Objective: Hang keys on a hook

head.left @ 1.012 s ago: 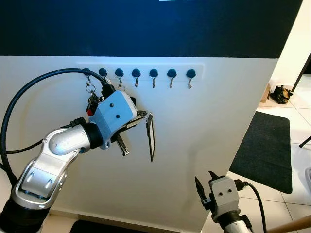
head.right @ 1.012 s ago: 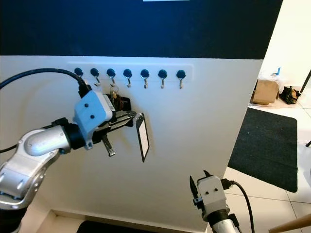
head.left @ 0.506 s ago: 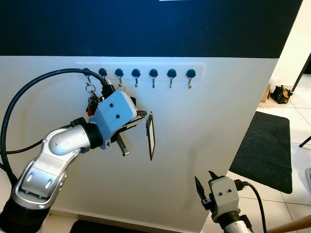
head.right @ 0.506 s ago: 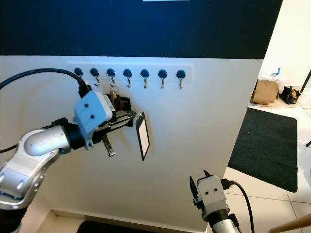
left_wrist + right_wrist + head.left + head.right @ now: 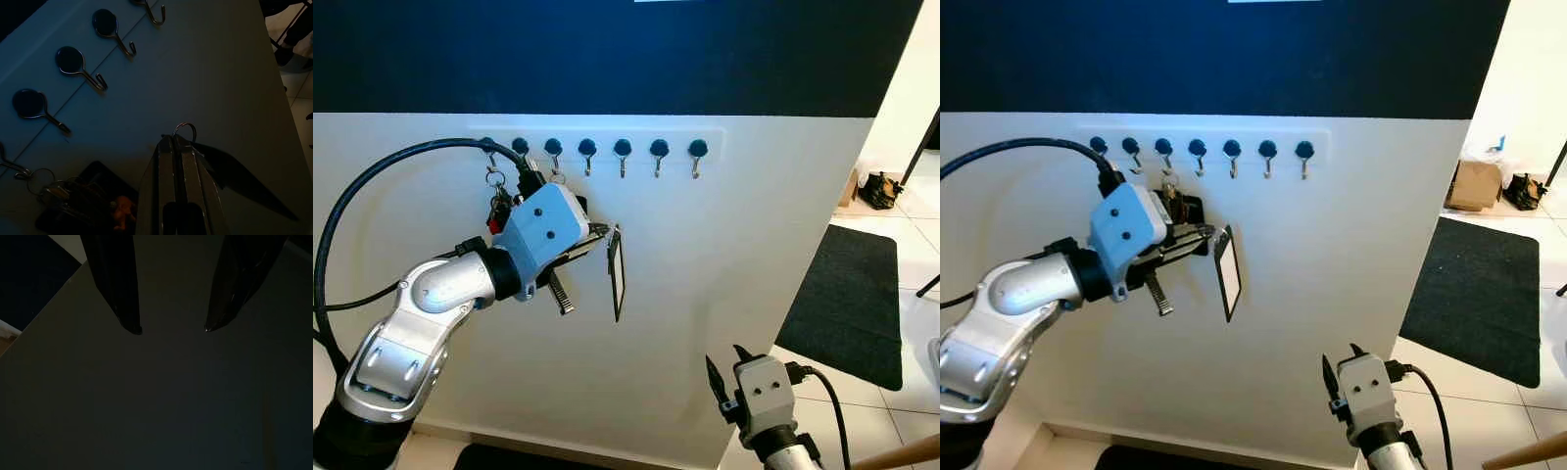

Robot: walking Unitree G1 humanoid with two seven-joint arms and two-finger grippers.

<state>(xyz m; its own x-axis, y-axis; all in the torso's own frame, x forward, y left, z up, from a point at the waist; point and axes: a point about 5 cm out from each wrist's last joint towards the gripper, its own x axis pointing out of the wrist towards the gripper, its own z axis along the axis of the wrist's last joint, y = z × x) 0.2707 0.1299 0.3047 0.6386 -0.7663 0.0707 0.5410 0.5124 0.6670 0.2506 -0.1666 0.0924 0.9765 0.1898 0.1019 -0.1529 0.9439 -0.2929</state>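
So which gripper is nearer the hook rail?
Left. The left gripper sits just below the hook rail, shut on a key ring with a tag. The right gripper hangs open far below.

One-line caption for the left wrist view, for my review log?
Left gripper, fingers shut on a key ring, faces a white wall below a row of hooks, one already holding keys.

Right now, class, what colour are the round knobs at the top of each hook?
Dark blue knobs, clearest in the left eye view.
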